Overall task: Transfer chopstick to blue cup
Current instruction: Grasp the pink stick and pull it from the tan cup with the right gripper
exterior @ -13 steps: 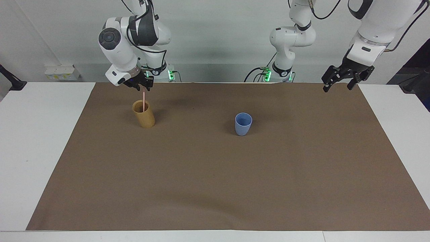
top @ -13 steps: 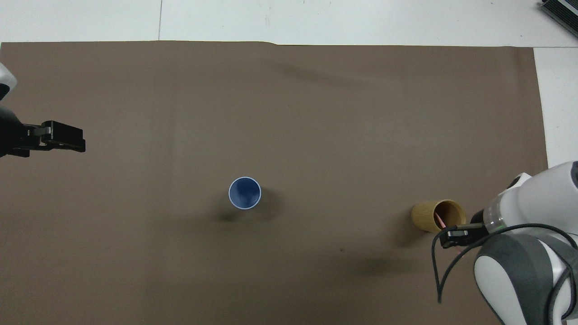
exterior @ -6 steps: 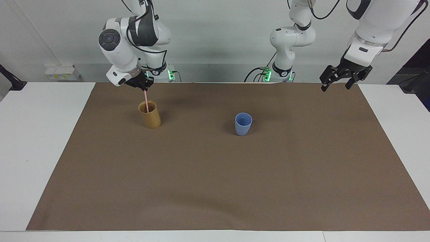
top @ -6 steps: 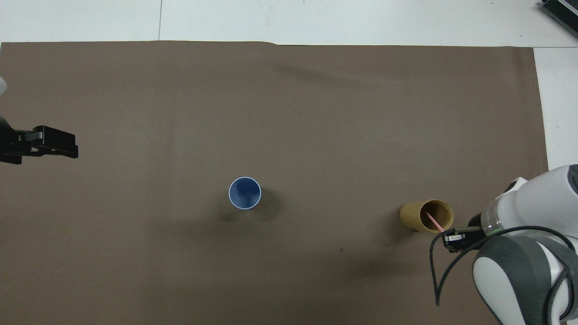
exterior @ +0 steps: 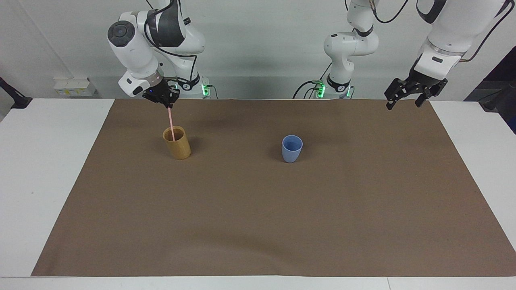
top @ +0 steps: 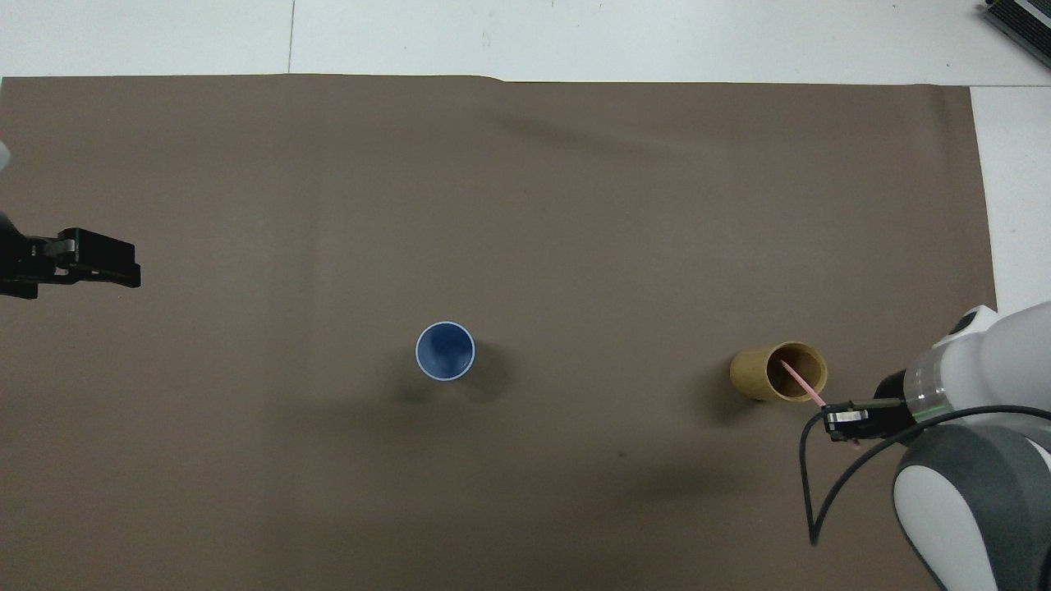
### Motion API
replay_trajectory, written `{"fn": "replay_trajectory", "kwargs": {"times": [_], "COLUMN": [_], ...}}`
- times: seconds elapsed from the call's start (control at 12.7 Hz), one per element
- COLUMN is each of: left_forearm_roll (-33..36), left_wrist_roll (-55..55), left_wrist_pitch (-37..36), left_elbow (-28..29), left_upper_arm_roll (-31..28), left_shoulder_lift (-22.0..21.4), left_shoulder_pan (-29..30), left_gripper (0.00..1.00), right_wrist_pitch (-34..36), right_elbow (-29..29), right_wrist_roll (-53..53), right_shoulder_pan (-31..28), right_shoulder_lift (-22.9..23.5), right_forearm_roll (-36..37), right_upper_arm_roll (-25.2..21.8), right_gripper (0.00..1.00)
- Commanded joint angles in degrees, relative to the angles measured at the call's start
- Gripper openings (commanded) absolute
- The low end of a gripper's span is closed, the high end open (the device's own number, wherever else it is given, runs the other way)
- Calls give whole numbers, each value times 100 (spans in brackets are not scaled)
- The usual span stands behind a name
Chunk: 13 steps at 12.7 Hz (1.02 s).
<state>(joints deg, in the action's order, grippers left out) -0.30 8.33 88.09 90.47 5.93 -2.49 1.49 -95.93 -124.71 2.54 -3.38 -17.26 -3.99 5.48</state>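
My right gripper [exterior: 167,103] [top: 839,417] is shut on the top end of the pale pink chopstick [exterior: 171,123] [top: 799,382]. The stick hangs down with its lower end still inside the tan wooden cup [exterior: 177,142] [top: 776,373], which stands toward the right arm's end of the table. The light-blue cup [exterior: 292,148] [top: 445,351] stands upright near the middle of the brown mat, with nothing in it. My left gripper [exterior: 405,99] [top: 123,269] waits open in the air over the mat's edge at the left arm's end.
A brown mat [exterior: 258,225] covers most of the white table [exterior: 44,161]. Only the two cups stand on it.
The right gripper closed on the chopstick and rose, drawing it partly out of the tan cup; the cup shifted slightly. The left gripper drew back a little.
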Motion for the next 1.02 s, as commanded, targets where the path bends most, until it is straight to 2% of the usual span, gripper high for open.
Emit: {"fn": "replay_trajectory", "kwargs": {"times": [0.0, 0.31, 0.63, 0.94], "left_forearm_roll": [-5, -5, -5, -5], "left_wrist_roll": [11, 11, 11, 11], "left_wrist_pitch": [-64, -64, -64, -64], "left_elbow": [50, 50, 41, 50], "left_upper_arm_roll": [31, 40, 40, 31], "left_shoulder_lift": [-94, -85, -94, -94], "left_shoulder_pan": [185, 176, 176, 176], "left_gripper": [100, 100, 100, 100], "right_wrist_pitch": [407, 979, 1848, 1922], "right_elbow": [577, 1175, 2168, 2416], "right_wrist_roll": [-105, 650, 1379, 2327], "right_shoulder_pan": [-93, -111, -181, -173], "right_shoulder_lift": [99, 240, 662, 733], "right_forearm_roll": [-398, -830, -1058, -1901], "right_upper_arm_roll": [14, 14, -21, -100], "right_gripper": [0, 0, 0, 0]}}
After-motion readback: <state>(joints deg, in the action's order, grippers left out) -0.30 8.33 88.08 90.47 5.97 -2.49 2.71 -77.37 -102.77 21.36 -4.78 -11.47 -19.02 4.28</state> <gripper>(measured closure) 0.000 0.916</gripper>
